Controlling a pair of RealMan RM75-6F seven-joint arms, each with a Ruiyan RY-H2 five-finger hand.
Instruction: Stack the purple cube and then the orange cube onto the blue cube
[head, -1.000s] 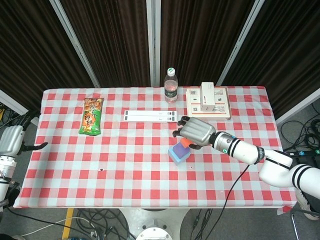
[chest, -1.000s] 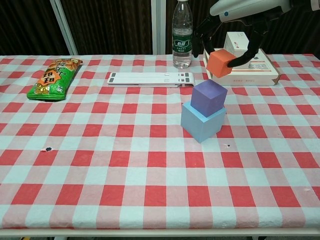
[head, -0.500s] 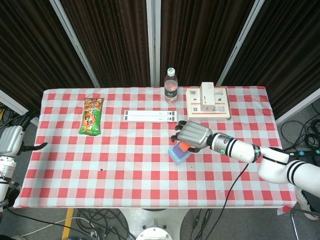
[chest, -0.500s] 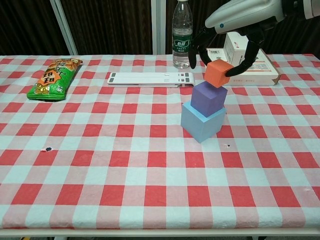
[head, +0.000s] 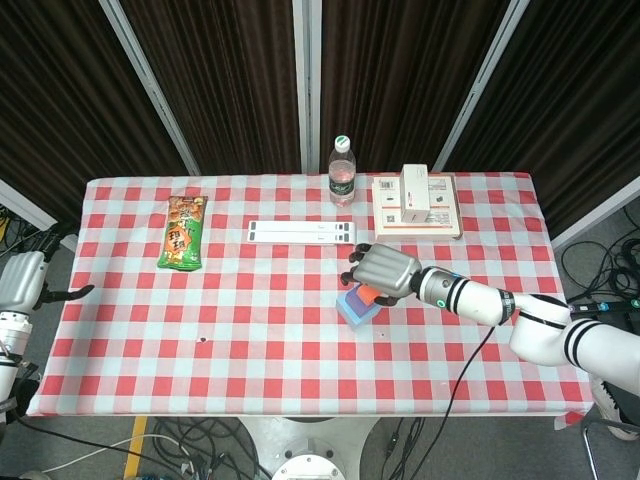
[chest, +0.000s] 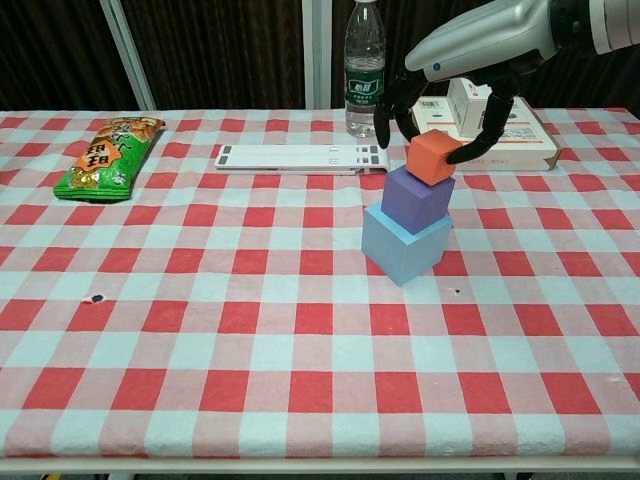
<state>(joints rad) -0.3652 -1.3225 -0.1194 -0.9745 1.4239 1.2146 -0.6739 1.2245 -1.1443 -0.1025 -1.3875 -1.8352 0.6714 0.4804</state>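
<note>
Chest view: right hand (chest: 450, 95) holds orange cube (chest: 433, 156) atop purple cube (chest: 417, 199).

The blue cube (chest: 404, 244), the largest and pale blue, sits on the checked counter (chest: 200, 330) with a corner turned toward the chest camera. The purple cube (chest: 417, 199) rests on its top, turned much the same way. The orange cube (chest: 432, 157), the smallest, sits on the purple one, slightly tilted, gripped between the dark fingers (chest: 482, 135) of the right hand (head: 385, 270).
</note>
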